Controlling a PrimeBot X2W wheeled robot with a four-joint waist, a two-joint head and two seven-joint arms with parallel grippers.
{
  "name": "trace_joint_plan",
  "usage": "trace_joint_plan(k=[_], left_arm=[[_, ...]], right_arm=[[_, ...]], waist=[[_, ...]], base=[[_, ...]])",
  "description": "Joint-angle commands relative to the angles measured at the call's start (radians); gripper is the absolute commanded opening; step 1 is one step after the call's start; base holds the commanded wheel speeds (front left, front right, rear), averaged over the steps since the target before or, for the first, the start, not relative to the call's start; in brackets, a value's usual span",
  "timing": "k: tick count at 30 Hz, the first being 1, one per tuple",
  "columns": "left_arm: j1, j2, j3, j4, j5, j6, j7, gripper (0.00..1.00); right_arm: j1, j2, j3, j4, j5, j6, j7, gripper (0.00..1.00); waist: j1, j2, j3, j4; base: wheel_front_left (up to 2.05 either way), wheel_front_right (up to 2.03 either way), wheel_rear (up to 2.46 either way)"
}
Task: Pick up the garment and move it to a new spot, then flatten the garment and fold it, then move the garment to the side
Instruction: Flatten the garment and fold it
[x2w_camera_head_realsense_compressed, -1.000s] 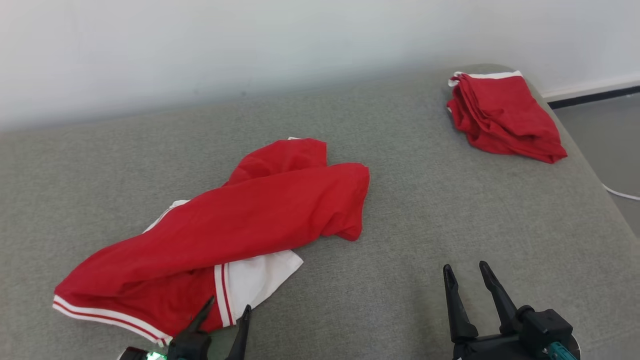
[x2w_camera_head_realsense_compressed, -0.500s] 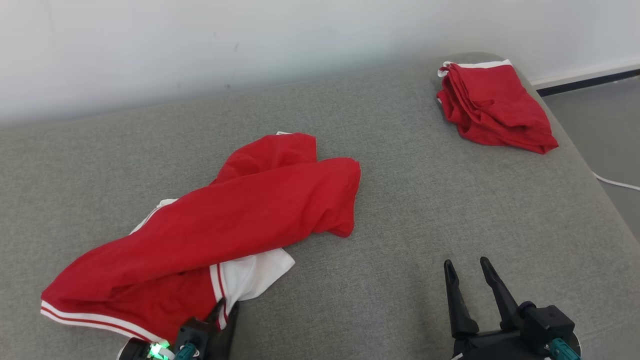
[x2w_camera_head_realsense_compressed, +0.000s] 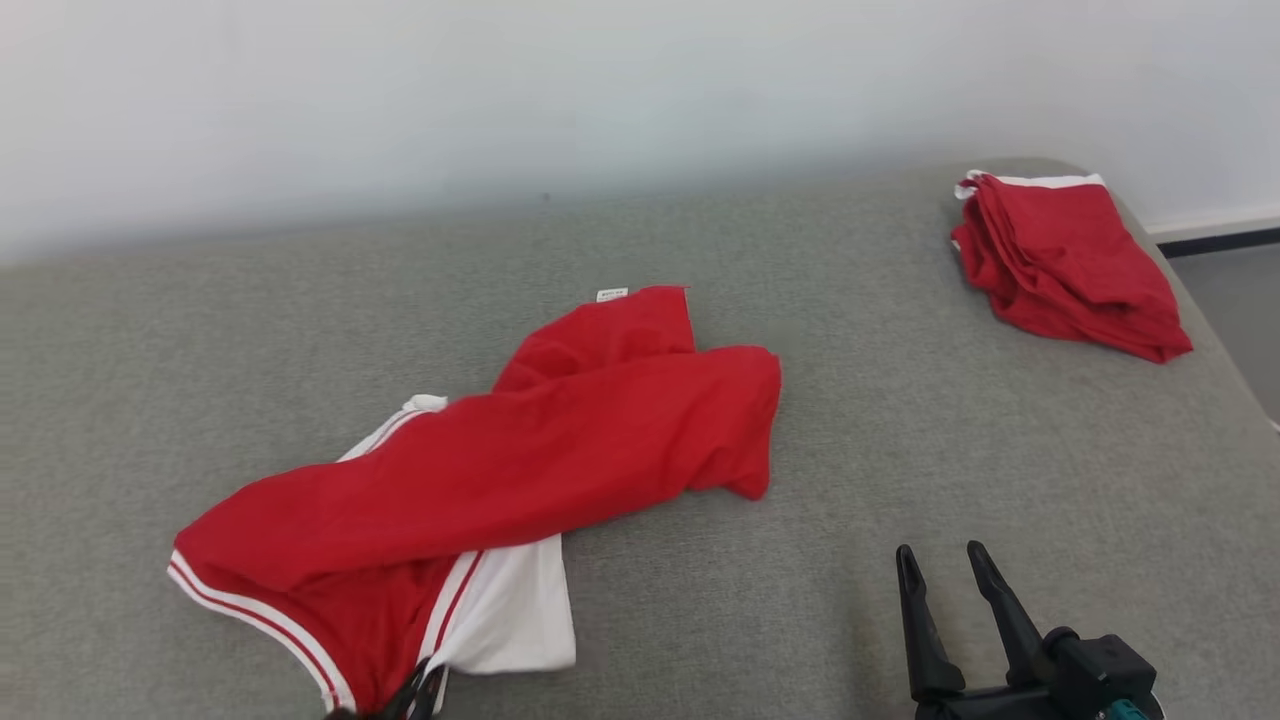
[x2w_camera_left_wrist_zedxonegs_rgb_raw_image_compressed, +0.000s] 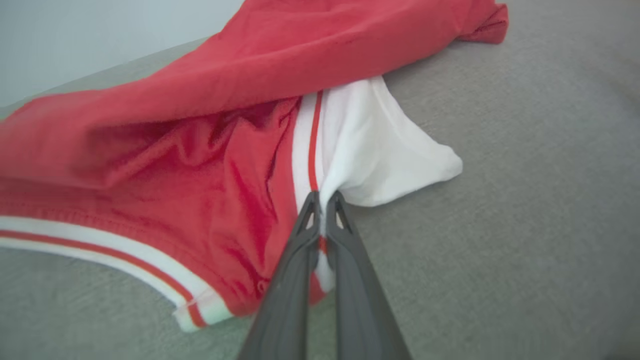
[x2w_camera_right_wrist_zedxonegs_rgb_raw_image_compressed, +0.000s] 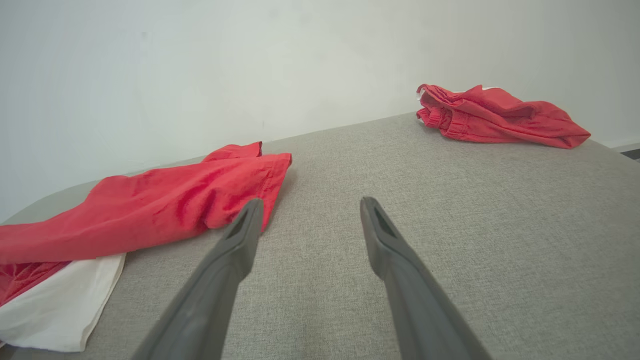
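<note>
Where the head view looks down on a grey padded surface (x2w_camera_head_realsense_compressed: 900, 430), a red and white garment (x2w_camera_head_realsense_compressed: 520, 470) lies crumpled left of centre. A folded red pile (x2w_camera_head_realsense_compressed: 1070, 265) sits at the far right corner.

Left wrist view: the left gripper (x2w_camera_left_wrist_zedxonegs_rgb_raw_image_compressed: 324, 197) pinches the garment's near edge by the red-and-white stripe, fingers pressed together.

Right wrist view: the right gripper (x2w_camera_right_wrist_zedxonegs_rgb_raw_image_compressed: 311, 202) is spread wide over bare surface, holding nothing, to the right of the garment.
</note>
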Motion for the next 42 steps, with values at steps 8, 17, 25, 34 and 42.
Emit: trace_joint_plan(k=[8, 17, 25, 34, 42], left_arm=[[0.153, 0.101, -0.015, -0.090, -0.084, 0.001, 0.007, 0.00], [0.212, 0.117, -0.037, -0.114, -0.131, 0.002, 0.026, 0.00], [0.219, 0.060, 0.063, -0.321, -0.143, 0.016, -0.002, 1.00], [0.206, -0.067, 0.249, -0.437, -0.085, 0.067, -0.003, 1.00], [0.189, -0.158, 0.376, -0.385, -0.051, 0.071, -0.003, 1.00]], right_arm=[[0.024, 0.001, -0.004, 0.000, 0.012, 0.001, 0.000, 1.00], [0.032, 0.001, -0.011, 0.012, 0.013, 0.001, 0.000, 1.00], [0.038, 0.001, -0.020, 0.010, 0.005, 0.001, 0.000, 1.00], [0.029, 0.001, -0.018, 0.011, -0.002, 0.001, 0.000, 1.00], [0.022, 0.001, -0.014, 0.018, -0.004, 0.001, 0.000, 1.00]], waist=[[0.0000, -0.0001, -0.017, 0.051], [0.0000, -0.0001, -0.034, 0.070], [0.0000, -0.0001, -0.052, 0.083], [0.0000, -0.0001, -0.057, 0.077], [0.0000, -0.0001, -0.054, 0.071]], base=[[0.00, 0.00, 0.00], [0.00, 0.00, 0.00], [0.00, 0.00, 0.00], [0.00, 0.00, 0.00], [0.00, 0.00, 0.00]])
